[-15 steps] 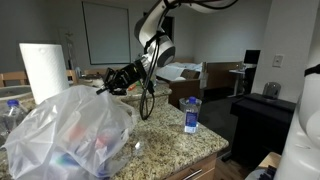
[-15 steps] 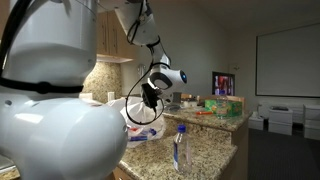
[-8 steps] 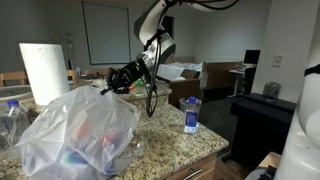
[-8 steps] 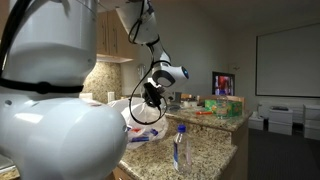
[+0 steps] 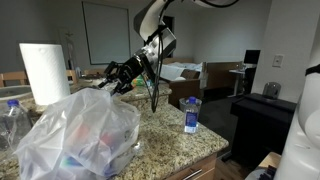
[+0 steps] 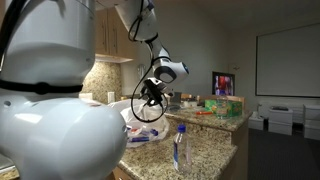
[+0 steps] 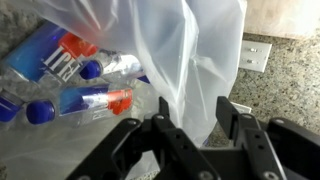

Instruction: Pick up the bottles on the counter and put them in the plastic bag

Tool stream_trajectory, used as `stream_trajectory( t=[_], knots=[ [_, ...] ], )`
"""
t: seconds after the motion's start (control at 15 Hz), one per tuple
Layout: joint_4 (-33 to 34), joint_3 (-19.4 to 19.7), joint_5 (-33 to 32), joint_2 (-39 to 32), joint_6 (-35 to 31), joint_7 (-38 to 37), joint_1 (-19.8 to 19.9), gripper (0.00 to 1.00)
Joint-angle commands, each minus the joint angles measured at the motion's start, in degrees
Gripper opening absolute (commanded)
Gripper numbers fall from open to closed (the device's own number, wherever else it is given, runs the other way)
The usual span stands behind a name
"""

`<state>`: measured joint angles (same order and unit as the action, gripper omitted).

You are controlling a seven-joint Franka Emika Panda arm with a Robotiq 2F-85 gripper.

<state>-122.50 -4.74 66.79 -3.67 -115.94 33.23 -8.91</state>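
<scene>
Crinkled whitish film heaped on the speckled granite counter [image 5: 175, 142] — the plastic bag [image 5: 75, 135], taken as the landmark for everything else. Just above the bag's top edge, the gripper [image 5: 115, 80], with fingers parted and nothing clamped between them. Behind the bag, a tall white paper towel roll [image 5: 42, 72], upright. Close beside the bag at the frame edge, a clear bottle [image 5: 12, 118] with a blue cap. Well apart from the bag, toward the counter's rounded end, a blue-capped bottle [image 5: 192, 114] standing upright on bare granite. Drooping from the arm just past the bag, a loop of black cable [image 5: 152, 100].

Seen only from the wrist: the bag's inside, with several bottles [image 7: 90, 100] lying on their sides, blue caps, blue and red-orange labels. Also a fold of film hanging in front of the gap between the fingers [image 7: 160, 135] — touching or not, cannot tell. Beyond the bag, granite and a white wall plate [image 7: 255, 55].

Seen in an exterior view only: a large white rounded body [image 6: 60, 110] close to the camera, hiding part of the bag and leaving much of it in view below the gripper [image 6: 150, 95].
</scene>
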Motion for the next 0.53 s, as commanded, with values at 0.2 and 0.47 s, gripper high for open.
stream_trajectory(
  t=[0.2, 0.47],
  knots=[
    [-1.5, 2.3, -6.3, 4.8, 7.3, -2.5, 4.3, 0.99],
    [2.3, 4.4, -15.9, 6.3, 12.4, -5.8, 6.9, 1.00]
  ],
)
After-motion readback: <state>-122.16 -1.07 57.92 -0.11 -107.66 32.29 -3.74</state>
